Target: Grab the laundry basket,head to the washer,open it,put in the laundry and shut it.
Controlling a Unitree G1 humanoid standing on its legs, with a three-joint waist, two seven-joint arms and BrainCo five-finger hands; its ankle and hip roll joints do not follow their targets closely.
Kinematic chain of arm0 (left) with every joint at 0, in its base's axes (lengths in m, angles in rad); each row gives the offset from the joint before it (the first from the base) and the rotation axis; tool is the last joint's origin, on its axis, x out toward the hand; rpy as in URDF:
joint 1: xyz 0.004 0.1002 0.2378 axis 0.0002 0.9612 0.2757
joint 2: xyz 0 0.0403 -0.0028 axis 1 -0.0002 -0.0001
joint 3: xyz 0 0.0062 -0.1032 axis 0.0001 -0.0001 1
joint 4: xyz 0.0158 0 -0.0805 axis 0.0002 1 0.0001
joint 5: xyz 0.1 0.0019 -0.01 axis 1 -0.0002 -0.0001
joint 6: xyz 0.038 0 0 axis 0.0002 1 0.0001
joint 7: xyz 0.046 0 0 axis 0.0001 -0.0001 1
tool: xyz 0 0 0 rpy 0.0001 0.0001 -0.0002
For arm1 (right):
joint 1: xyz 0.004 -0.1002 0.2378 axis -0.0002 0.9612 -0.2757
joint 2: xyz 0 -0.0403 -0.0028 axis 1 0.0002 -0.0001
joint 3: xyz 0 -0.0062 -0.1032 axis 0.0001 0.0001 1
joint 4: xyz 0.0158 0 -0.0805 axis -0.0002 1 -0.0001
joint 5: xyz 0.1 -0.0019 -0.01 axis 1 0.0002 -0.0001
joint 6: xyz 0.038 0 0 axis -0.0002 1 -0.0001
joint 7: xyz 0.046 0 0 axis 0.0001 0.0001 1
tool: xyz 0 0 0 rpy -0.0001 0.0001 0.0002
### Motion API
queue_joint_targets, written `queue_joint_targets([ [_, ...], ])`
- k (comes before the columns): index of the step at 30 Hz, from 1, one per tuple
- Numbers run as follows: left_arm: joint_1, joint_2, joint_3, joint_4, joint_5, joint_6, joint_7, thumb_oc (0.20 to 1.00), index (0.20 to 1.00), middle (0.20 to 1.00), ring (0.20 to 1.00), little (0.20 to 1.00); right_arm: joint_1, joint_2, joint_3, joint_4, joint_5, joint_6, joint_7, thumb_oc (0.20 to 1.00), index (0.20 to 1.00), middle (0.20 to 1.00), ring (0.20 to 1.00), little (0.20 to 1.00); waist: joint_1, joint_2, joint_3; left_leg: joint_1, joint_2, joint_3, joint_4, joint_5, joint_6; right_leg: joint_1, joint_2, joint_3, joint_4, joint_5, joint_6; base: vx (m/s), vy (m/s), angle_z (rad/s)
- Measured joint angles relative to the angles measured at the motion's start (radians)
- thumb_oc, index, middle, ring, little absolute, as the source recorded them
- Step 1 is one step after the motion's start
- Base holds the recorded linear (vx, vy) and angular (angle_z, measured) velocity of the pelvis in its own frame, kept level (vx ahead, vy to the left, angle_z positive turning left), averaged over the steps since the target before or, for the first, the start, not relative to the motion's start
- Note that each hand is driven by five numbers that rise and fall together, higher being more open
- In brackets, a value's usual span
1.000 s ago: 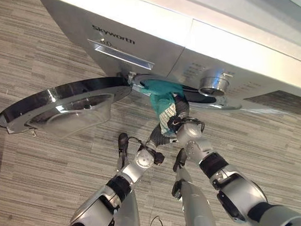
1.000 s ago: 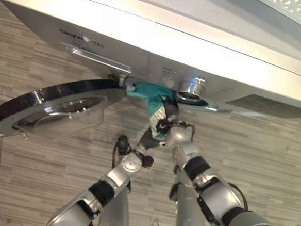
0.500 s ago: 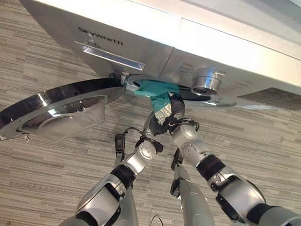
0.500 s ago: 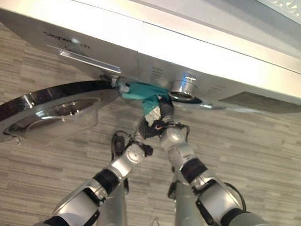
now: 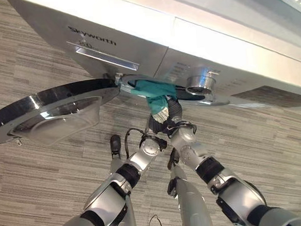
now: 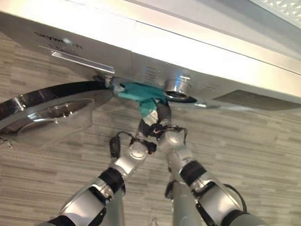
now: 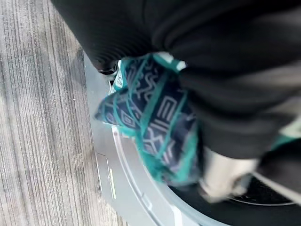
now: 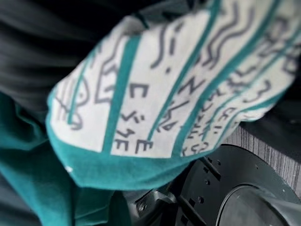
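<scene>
Grey wood-grain floor (image 5: 37,193) runs under a silver front-loading washer (image 5: 151,45) whose round door (image 5: 52,110) stands swung wide open to the robot's left, its glass bowl facing the robot. At the edge of the washer's round opening (image 6: 186,101) a teal garment (image 5: 151,89) hangs half in and half out, one end lying over the rim by the door hinge, the other end drooping down toward the floor and showing a white panel with teal stripes and dark markings. Both arms reach up to this cloth from below. The left hand (image 5: 152,127) sits just under the drooping end, close against the right hand (image 5: 172,115), which is pressed up into the fabric at the opening's lower edge. The cloth and dark covers hide the fingers of both hands, so I cannot tell whether either one grips the garment or merely pushes it. In the left wrist view the patterned cloth (image 7: 150,117) bunches over the washer's rim; in the right wrist view it drapes right before the camera, with the open door (image 8: 235,188) beyond.
</scene>
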Motion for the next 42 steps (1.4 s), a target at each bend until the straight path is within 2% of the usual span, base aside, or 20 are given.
queue_joint_targets([
  [4,-0.012,0.001,0.019,0.024,0.0,0.0,0.025,0.2,0.2,0.2,0.2,0.2,0.013,0.003,0.0,0.01,0.0,-0.001,0.0,1.0,1.0,1.0,1.0,1.0,-0.005,-0.001,-0.001,0.0,0.0,0.001,0.0,0.0,0.0,-0.001,0.0,0.0,0.0,0.0,0.0,0.0,0.0,0.0],
  [7,-0.03,0.002,0.02,0.066,0.002,0.0,0.045,0.2,0.2,0.2,0.2,0.2,0.051,0.037,-0.025,0.009,0.021,-0.02,0.008,1.0,1.0,1.0,1.0,1.0,-0.022,-0.002,-0.001,-0.001,0.0,0.002,0.0,0.0,0.0,-0.003,0.0,0.002,0.0,0.0,0.0,0.0,0.0,0.0],
  [12,-0.029,-0.003,0.018,0.086,0.003,0.0,0.044,0.2,0.2,0.2,0.2,0.2,0.198,0.063,-0.073,-0.055,0.205,-0.08,0.13,1.0,1.0,1.0,1.0,1.0,-0.059,-0.011,-0.005,-0.013,0.001,0.012,-0.001,0.0,0.0,-0.025,0.0,0.016,0.0,0.003,0.001,0.0,-0.003,-0.04],
  [16,-0.045,-0.008,0.058,0.103,0.002,-0.007,0.035,0.2,0.2,0.2,0.2,0.2,0.28,0.049,-0.071,-0.075,0.345,-0.083,0.242,1.0,1.0,1.0,1.0,1.0,-0.101,-0.015,-0.004,-0.011,0.003,0.026,-0.001,0.0,0.0,-0.031,-0.001,0.028,0.0,0.005,0.002,0.0,-0.006,-0.08],
  [19,-0.075,-0.006,0.059,0.105,-0.001,-0.017,0.026,0.2,0.2,0.2,0.2,0.2,0.381,0.011,-0.076,-0.07,0.387,-0.081,0.288,1.0,1.0,1.0,1.0,1.0,-0.107,-0.016,-0.004,-0.012,0.004,0.03,-0.005,0.0,0.0,-0.037,-0.001,0.03,0.0,0.006,0.002,0.0,-0.024,-0.04],
  [21,-0.083,-0.006,0.078,0.103,-0.017,-0.032,0.024,0.2,0.2,0.2,0.2,0.2,0.452,-0.002,-0.117,-0.053,0.396,-0.079,0.292,1.0,1.0,1.0,1.0,1.0,-0.112,-0.016,-0.005,-0.015,0.004,0.031,-0.007,0.0,0.0,-0.043,-0.001,0.032,0.0,0.006,0.002,0.0,-0.01,-0.02],
  [24,-0.084,0.002,0.126,0.106,-0.05,-0.043,0.019,0.2,0.2,0.2,0.2,0.2,0.499,-0.031,-0.143,-0.022,0.399,-0.078,0.298,1.0,1.0,1.0,1.0,1.0,-0.142,-0.02,-0.005,-0.019,0.006,0.034,-0.007,0.0,0.0,-0.049,0.0,0.035,0.0,0.006,0.002,0.0,-0.007,-0.02],
  [26,-0.094,0.009,0.171,0.107,-0.083,-0.047,0.017,0.2,0.2,0.2,0.2,0.2,0.521,-0.058,-0.143,-0.001,0.389,-0.074,0.303,1.0,1.0,1.0,1.0,1.0,-0.151,-0.034,-0.013,-0.027,0.011,0.054,-0.008,0.0,0.0,-0.072,0.003,0.055,0.0,0.011,0.001,0.0,-0.039,-0.2],
  [29,-0.18,0.054,0.214,0.16,-0.12,-0.051,0.014,0.2,0.2,0.2,0.2,0.2,0.577,-0.103,-0.177,0.035,0.358,-0.054,0.303,1.0,1.0,1.0,1.0,1.0,-0.198,-0.042,-0.016,-0.046,0.021,0.062,-0.009,0.0,-0.001,-0.098,0.012,0.066,0.0,0.017,-0.001,0.0,-0.035,-0.14],
  [33,-0.304,0.119,0.25,0.254,-0.159,-0.054,0.005,0.2,0.2,0.2,0.2,0.2,0.602,-0.157,-0.181,0.142,0.278,-0.03,0.302,1.0,1.0,1.0,1.0,1.0,-0.232,-0.066,-0.032,-0.05,0.035,0.082,-0.016,0.002,-0.004,-0.119,0.023,0.085,0.0,0.02,-0.003,0.02,-0.036,-0.16],
  [34,-0.331,0.128,0.251,0.267,-0.159,-0.059,0.005,0.2,0.2,0.2,0.2,0.2,0.602,-0.161,-0.187,0.174,0.269,-0.028,0.298,1.0,1.0,1.0,1.0,1.0,-0.237,-0.068,-0.033,-0.054,0.038,0.081,-0.016,0.003,-0.005,-0.123,0.027,0.085,0.0,0.021,-0.004,0.04,-0.084,-0.06],
  [35,-0.384,0.157,0.244,0.28,-0.173,-0.066,-0.003,0.2,0.2,0.2,0.2,0.2,0.596,-0.162,-0.24,0.283,0.231,-0.026,0.291,1.0,1.0,1.0,1.0,1.0,-0.242,-0.07,-0.035,-0.062,0.042,0.081,-0.017,0.006,-0.009,-0.132,0.032,0.085,0.0,0.021,-0.005,0.03,-0.073,-0.03],
  [38,-0.455,0.19,0.243,0.303,-0.194,-0.068,-0.008,0.2,0.2,0.2,0.2,0.2,0.575,-0.168,-0.328,0.435,0.214,-0.012,0.253,1.0,1.0,1.0,1.0,1.0,-0.242,-0.07,-0.036,-0.073,0.044,0.08,-0.022,0.008,-0.011,-0.145,0.033,0.084,0.0,0.022,-0.005,0.02,-0.05,-0.01],
  [42,-0.572,0.263,0.251,0.319,-0.234,-0.081,-0.009,0.2,0.2,0.2,0.2,0.2,0.536,-0.178,-0.334,0.498,0.213,0.0,0.213,1.0,1.0,1.0,1.0,1.0,-0.241,-0.069,-0.045,-0.133,0.044,0.076,-0.017,0.015,-0.009,-0.201,0.034,0.083,0.0,0.026,-0.008,0.01,-0.021,0.01],
])
